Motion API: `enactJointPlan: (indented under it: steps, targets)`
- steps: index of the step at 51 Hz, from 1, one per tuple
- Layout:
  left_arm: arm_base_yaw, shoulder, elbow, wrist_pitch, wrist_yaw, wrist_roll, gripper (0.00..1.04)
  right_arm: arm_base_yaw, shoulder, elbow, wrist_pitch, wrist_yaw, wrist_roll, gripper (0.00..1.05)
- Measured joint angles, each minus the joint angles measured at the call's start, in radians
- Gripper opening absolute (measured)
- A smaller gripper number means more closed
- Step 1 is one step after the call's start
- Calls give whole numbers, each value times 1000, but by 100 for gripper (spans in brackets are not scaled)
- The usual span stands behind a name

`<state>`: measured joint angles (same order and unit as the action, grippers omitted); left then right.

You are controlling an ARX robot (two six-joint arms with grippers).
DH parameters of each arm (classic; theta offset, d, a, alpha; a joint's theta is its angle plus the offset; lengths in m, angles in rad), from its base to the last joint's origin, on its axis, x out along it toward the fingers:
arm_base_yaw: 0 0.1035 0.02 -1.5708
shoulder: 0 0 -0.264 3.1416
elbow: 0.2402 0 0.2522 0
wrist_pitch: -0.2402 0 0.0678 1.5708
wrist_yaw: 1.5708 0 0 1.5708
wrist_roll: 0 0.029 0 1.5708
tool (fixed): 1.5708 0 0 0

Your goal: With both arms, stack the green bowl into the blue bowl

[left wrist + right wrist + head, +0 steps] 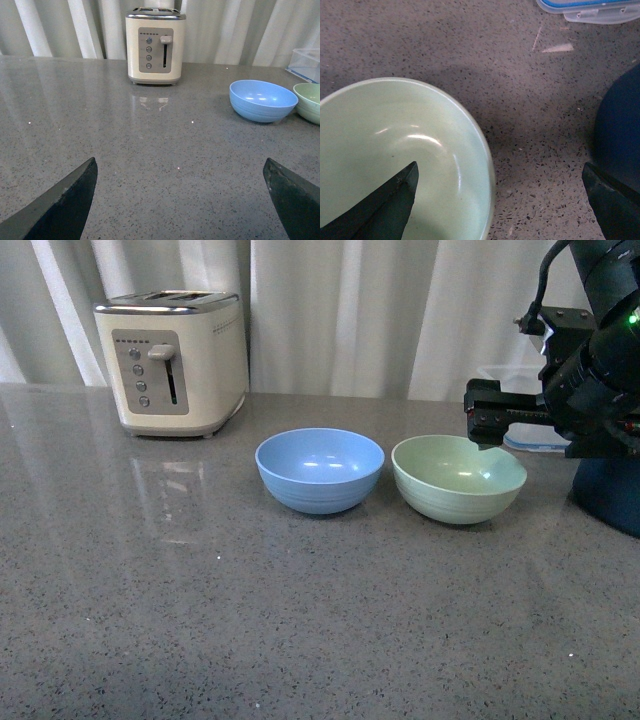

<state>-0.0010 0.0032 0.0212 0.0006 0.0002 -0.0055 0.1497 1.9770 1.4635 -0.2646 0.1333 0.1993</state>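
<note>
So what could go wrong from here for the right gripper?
The right gripper hangs open over the rim of the green bowl; a one-sided pinch may tip the bowl. Its outer finger is near the dark pot and might strike it. The blue bowl stands close, so a sliding green bowl could knock it.
</note>
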Motion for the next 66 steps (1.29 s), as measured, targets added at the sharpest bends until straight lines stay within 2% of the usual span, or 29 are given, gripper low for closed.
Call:
enactJointPlan:
  steps: [8, 15, 23, 37, 56, 66]
  targets:
    - [0, 0, 0, 0, 0, 0, 98, -4, 27, 5, -7, 11, 2, 92]
    - [0, 0, 0, 0, 0, 0, 98, -2, 44, 11, -12, 13, 4, 70]
    - [0, 0, 0, 0, 0, 0, 98, -3, 63, 15, -21, 25, 7, 38]
    - [0, 0, 0, 0, 0, 0, 98, -5, 58, 15, -21, 23, 16, 2]
    - [0, 0, 0, 0, 0, 0, 98, 29, -101, 52, -43, 2, -11, 1]
    - [0, 0, 0, 0, 0, 0, 98, 113, -133, 155, -45, -42, 2, 1]
